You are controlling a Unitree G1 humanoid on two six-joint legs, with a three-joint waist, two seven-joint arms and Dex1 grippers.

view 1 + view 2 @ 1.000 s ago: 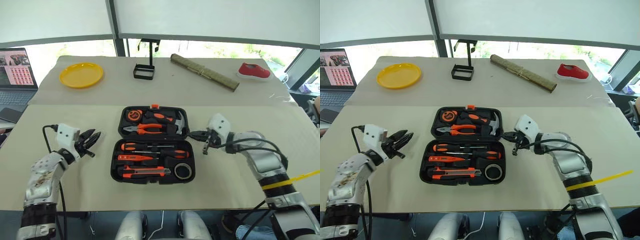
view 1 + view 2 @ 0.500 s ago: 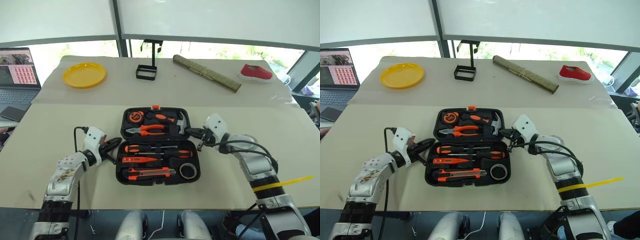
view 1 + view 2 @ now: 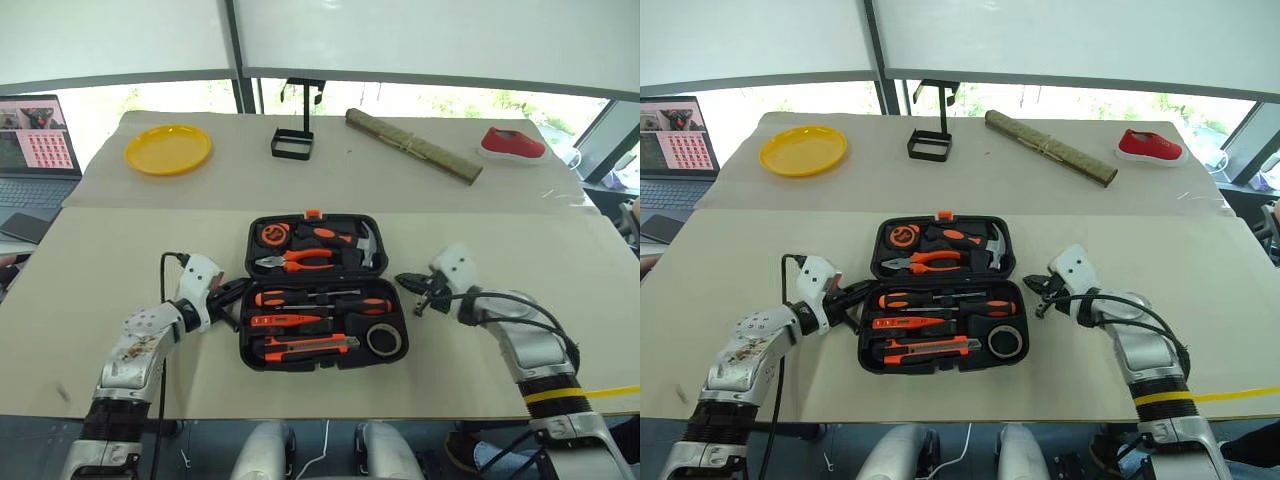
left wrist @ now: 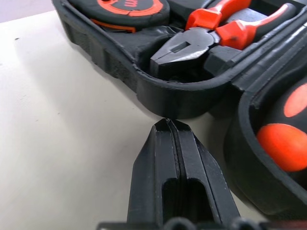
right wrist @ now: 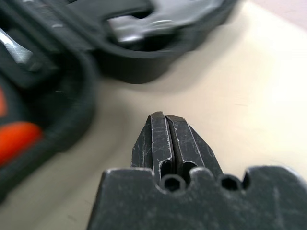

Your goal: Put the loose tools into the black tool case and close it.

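While both jaws stay pressed together, black tool case [image 3: 322, 292] holds two screwdrivers [image 3: 320, 301].

one black plastic hinged tool case [image 3: 252, 352], open before me. in it: two orange-and-black-handled screwdrivers [image 3: 320, 300], one small all-orange tester screwdriver [image 3: 285, 321], one orange-and-black utility knife [image 3: 305, 346], one dark tape roll [image 3: 382, 341], one orange-handled pliers [image 3: 296, 260], one steel-headed hammer [image 3: 362, 242].
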